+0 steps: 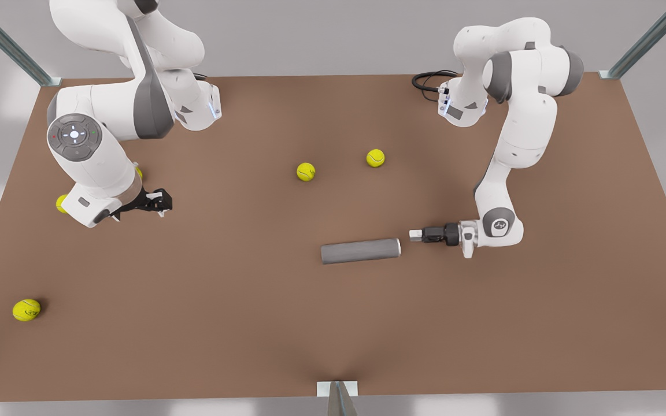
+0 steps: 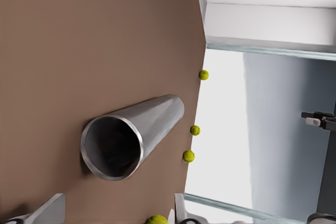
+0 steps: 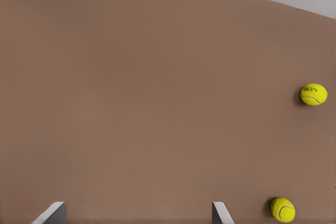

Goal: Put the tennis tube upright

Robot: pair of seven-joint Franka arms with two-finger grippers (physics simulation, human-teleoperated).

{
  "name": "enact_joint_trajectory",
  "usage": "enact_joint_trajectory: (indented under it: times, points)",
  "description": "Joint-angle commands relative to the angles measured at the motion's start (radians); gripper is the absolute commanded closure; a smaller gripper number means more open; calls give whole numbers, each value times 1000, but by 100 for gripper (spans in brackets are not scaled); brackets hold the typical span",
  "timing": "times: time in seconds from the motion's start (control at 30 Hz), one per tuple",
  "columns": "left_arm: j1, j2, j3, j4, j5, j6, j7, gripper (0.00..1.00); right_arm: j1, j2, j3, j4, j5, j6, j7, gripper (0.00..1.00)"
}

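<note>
The tennis tube point(image 1: 360, 251) lies on its side on the brown table point(image 1: 223, 289), its silvery rim toward the front view's right. The left wrist view looks into its open, empty mouth point(image 2: 112, 148). My left gripper point(image 1: 417, 234), on the arm at the front view's right, hovers level just off that rim end, pointing at it without touching. Its fingers point(image 2: 52, 209) are spread wide, so the left gripper point(image 2: 118, 199) is open. My right gripper point(image 1: 159, 202), at the front view's left, waits far from the tube, and the right gripper point(image 3: 137, 204) is open and empty.
Loose tennis balls lie about: two behind the tube point(image 1: 306, 171) point(image 1: 375, 157), one near the front left corner point(image 1: 26, 309), and two partly hidden by the right arm point(image 1: 61, 203). A metal post foot point(image 1: 337, 388) sits at the table's front edge.
</note>
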Motion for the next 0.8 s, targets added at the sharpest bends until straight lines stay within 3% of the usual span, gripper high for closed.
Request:
enact_joint_trajectory:
  times: [0.0,0.77]
  points:
    - [0,0,0,1,-4,3,1,0,-1,0,0,0,0,0,0,0]
    - [-55,17,-21,91,-72,46,-26,0,-3,8,0,6,-2,0,0,0]
